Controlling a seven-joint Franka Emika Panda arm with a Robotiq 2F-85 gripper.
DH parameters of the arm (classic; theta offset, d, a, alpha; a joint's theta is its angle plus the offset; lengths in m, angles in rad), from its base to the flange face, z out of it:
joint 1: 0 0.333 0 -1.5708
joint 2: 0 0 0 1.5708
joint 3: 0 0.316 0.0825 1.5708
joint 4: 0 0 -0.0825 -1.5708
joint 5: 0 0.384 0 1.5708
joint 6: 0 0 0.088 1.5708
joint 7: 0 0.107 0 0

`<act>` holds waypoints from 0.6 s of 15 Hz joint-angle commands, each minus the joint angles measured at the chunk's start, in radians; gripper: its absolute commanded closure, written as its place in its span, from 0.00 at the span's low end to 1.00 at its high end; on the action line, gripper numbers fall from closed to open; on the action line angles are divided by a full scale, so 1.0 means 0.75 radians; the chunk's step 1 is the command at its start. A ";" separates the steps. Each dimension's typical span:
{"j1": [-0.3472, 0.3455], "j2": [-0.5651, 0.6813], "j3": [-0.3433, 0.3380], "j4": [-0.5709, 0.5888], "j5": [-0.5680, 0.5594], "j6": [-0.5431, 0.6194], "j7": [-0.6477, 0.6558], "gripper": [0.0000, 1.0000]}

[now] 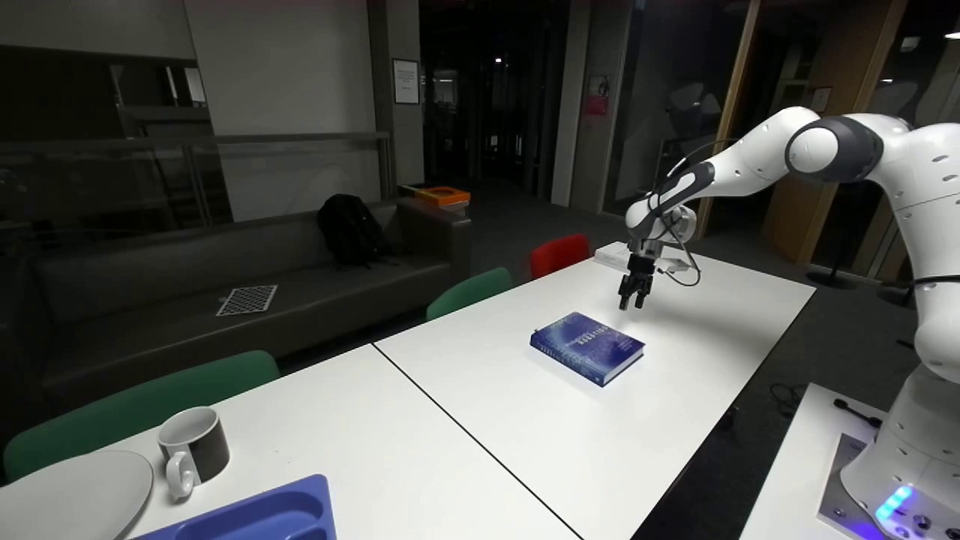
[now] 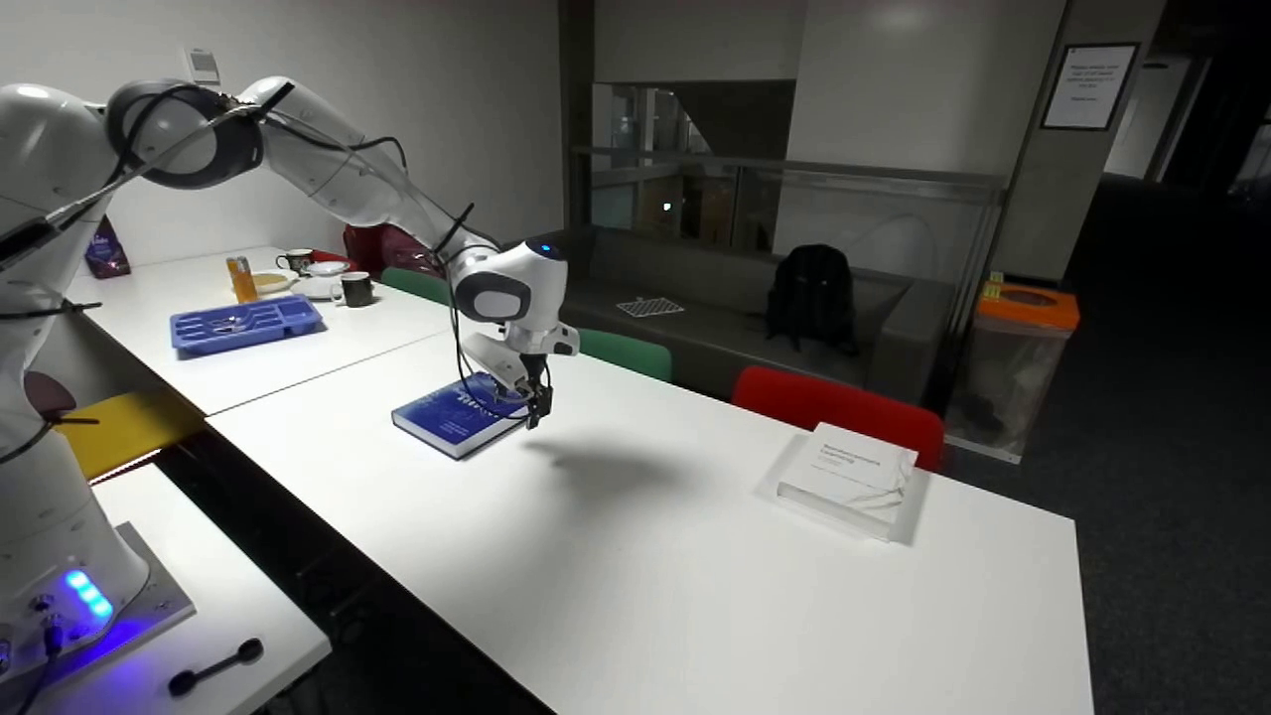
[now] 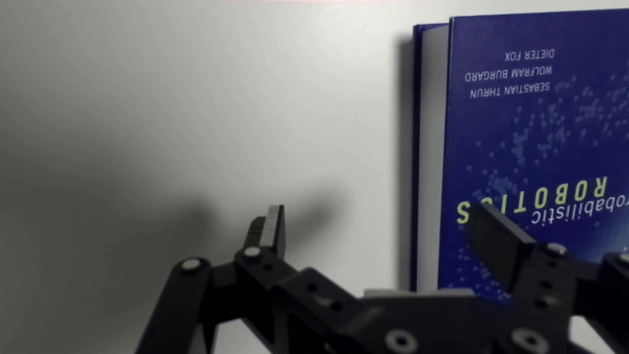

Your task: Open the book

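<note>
The book [image 1: 589, 346] has a dark blue cover and white page edges. It lies flat and closed on the white table, and also shows in an exterior view [image 2: 449, 417], partly covered by my arm. In the wrist view the book [image 3: 535, 137] is at the right, its cover text upside down and its page edge facing left. My gripper [image 3: 378, 216] is open and empty, above the table beside the page-edge side. In the wrist view its right finger overlaps the cover and its left finger is over bare table. The gripper also shows in both exterior views [image 1: 631, 298] [image 2: 537, 409], apart from the book.
A white book [image 2: 849, 475] lies at the table's far end. A bright blue tray [image 2: 248, 326], a mug [image 2: 354, 290] and plates are on the adjoining table. A table seam [image 1: 450, 416] runs beside the book. Green and red chairs [image 2: 839, 402] line one long edge.
</note>
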 commanded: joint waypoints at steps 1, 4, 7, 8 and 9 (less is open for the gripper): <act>-0.014 0.053 0.019 0.101 -0.035 -0.106 0.018 0.00; -0.015 0.044 0.023 0.057 -0.020 -0.053 0.008 0.00; -0.011 0.019 0.015 0.023 -0.021 -0.010 0.020 0.00; -0.012 0.017 0.016 0.018 -0.021 -0.008 0.016 0.00; -0.008 0.019 0.015 0.020 -0.025 -0.006 0.024 0.00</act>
